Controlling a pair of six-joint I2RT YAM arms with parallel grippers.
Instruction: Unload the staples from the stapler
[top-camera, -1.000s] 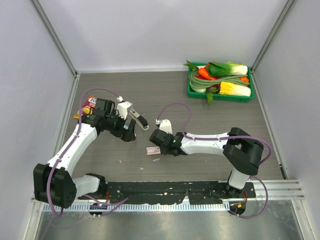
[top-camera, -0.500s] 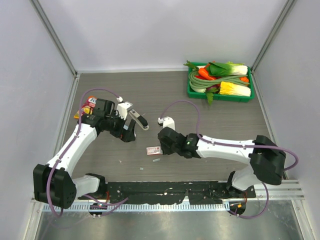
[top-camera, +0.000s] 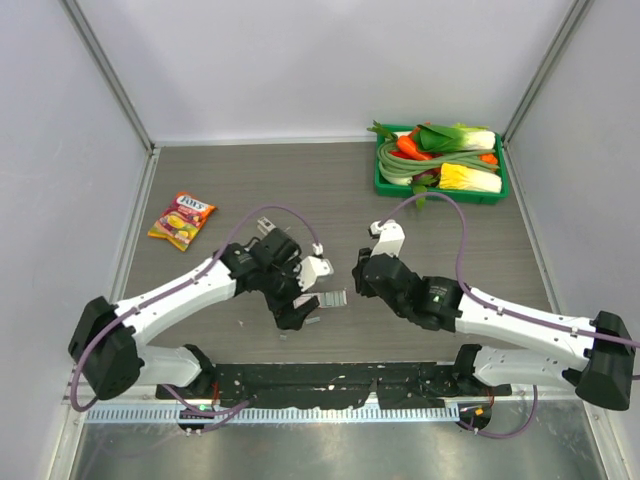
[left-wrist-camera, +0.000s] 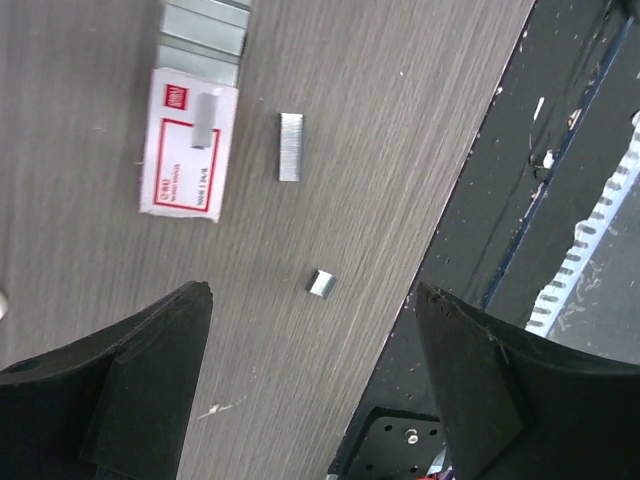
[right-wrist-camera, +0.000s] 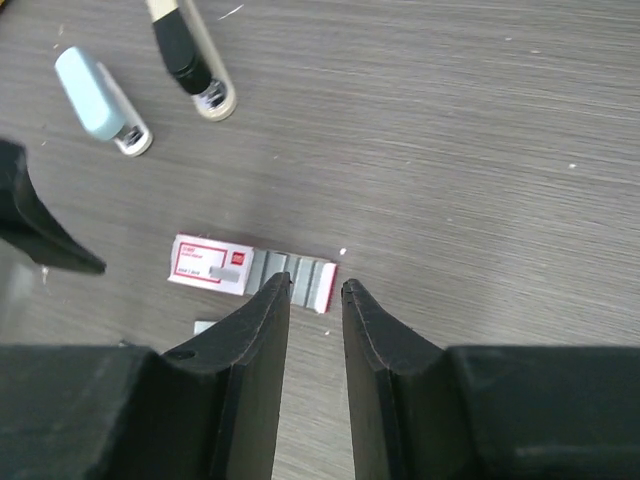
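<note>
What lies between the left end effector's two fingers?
In the left wrist view, a short staple bit lies in the gap between the open fingers of the left end effector; a longer staple strip lies beyond it, beside the pink-and-white box.

You are looking down past the right gripper (right-wrist-camera: 317, 292), whose jaws are standing a narrow gap apart, gripping nothing. Just ahead of the tips a pink-and-white box (right-wrist-camera: 208, 266) is lying, its grey tray (right-wrist-camera: 297, 281) sticking out. Farther ahead and left, two staplers are lying side by side. A short strip of staples (right-wrist-camera: 205, 327) is showing beside the left finger.
</note>
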